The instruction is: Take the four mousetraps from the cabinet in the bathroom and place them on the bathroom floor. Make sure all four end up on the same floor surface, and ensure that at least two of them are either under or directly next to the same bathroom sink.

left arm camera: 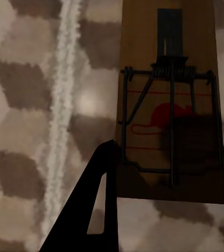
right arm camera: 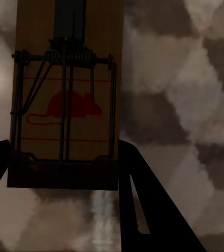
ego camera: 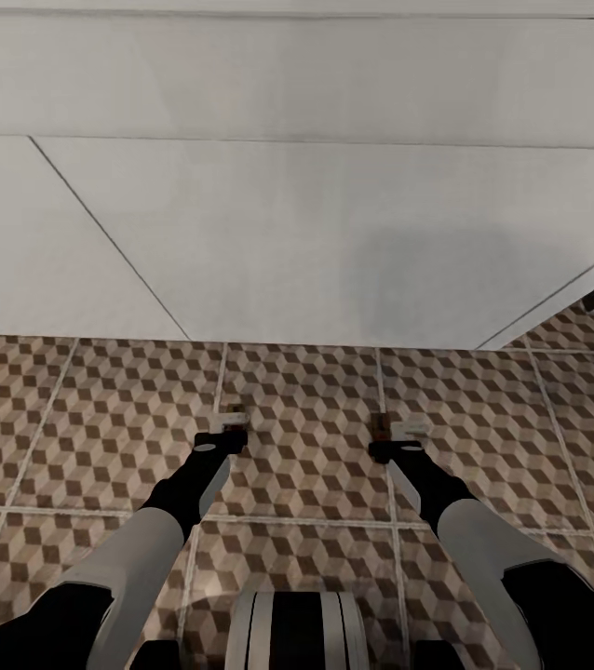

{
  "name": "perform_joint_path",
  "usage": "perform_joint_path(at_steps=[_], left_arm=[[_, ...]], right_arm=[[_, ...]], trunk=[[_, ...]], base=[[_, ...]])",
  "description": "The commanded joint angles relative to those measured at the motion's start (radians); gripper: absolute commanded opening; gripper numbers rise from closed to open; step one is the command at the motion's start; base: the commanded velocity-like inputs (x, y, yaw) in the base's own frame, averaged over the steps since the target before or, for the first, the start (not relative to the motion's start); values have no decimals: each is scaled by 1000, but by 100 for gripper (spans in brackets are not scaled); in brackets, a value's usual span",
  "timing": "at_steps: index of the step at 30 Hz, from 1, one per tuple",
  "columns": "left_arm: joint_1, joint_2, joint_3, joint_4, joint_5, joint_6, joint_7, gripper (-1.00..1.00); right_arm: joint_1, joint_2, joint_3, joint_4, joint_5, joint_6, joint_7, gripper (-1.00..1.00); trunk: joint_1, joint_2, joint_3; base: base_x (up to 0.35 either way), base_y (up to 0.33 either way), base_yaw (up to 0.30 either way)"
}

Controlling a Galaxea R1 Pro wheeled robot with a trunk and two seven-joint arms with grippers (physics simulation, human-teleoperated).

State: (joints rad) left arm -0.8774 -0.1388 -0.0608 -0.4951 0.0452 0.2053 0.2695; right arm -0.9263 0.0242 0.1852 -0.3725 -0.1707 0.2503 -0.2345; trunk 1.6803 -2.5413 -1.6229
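held low over the bathroom floor (ego camera: pixel 297 437), just before the white vanity (ego camera: pixel 334 242): left gripper (left arm camera: pixel 164 168) closed on a mousetrap (left arm camera: pixel 170 105), right gripper (right arm camera: pixel 62 163) closed on another mousetrap (right arm camera: pixel 67 100). gripped by their ends, probably for setting down beside the sink.

Two arms over the bathroom floor (ego camera: pixel 297 437), before the vanity.
The left gripper (ego camera: pixel 227 430) and right gripper (ego camera: pixel 399 437) sit side by side; a mousetrap (left arm camera: pixel 170 105) lies between each one's fingers, the other mousetrap (right arm camera: pixel 67 100) rightward.
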Motion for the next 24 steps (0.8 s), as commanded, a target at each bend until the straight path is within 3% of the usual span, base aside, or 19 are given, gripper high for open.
perform_joint_path(at_steps=[1,24], left_arm=[[0,1,-7,-2,4,6,9,-100],[0,1,-6,-2,2,-3,10,-100]], right_arm=[[0,-1,8,-2,-13,4,-6,-100],[0,-1,8,-2,-13,3,-4,-100]], trunk=[[0,0,-1],[0,0,-1]], base=[[0,0,0],[0,0,0]])
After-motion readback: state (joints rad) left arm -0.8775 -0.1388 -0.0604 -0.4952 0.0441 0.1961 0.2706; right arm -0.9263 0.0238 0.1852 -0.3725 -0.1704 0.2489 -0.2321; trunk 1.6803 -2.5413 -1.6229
